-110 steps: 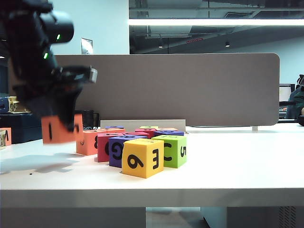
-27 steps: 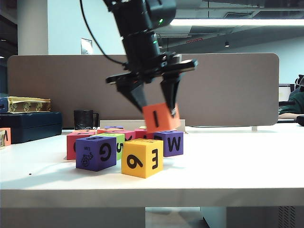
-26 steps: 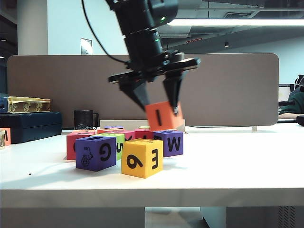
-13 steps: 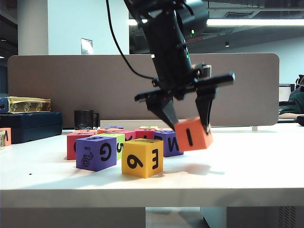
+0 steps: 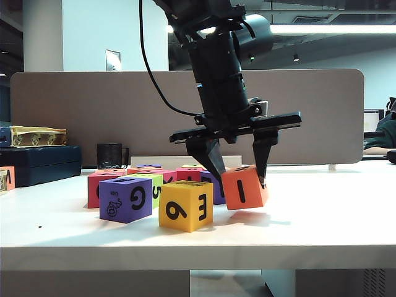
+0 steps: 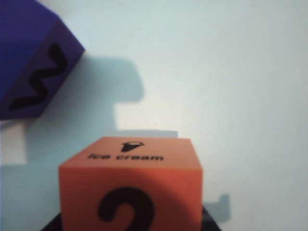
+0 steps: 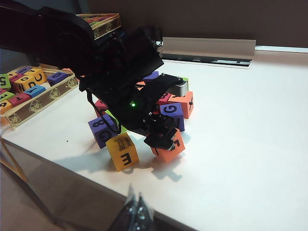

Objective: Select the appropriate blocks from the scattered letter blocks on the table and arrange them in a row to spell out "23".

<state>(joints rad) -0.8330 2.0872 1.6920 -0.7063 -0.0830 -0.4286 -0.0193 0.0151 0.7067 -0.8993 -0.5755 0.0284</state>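
Your left gripper [image 5: 237, 174] has its jaws clamped on the orange block [image 5: 244, 187], tilted just above the table [image 5: 322, 216], right of the yellow "9"/"E" block [image 5: 185, 205]. It reads "I", "2", "ice cream". Right gripper [image 7: 136, 211]: jaws together.

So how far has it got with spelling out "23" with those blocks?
Nothing is laid out yet. The left gripper holds an orange block, tilted, low over the bare table beside the pile; its "2" face shows in the left wrist view. Setting it down and fetching a "3" remain. The right gripper hangs idle, shut.
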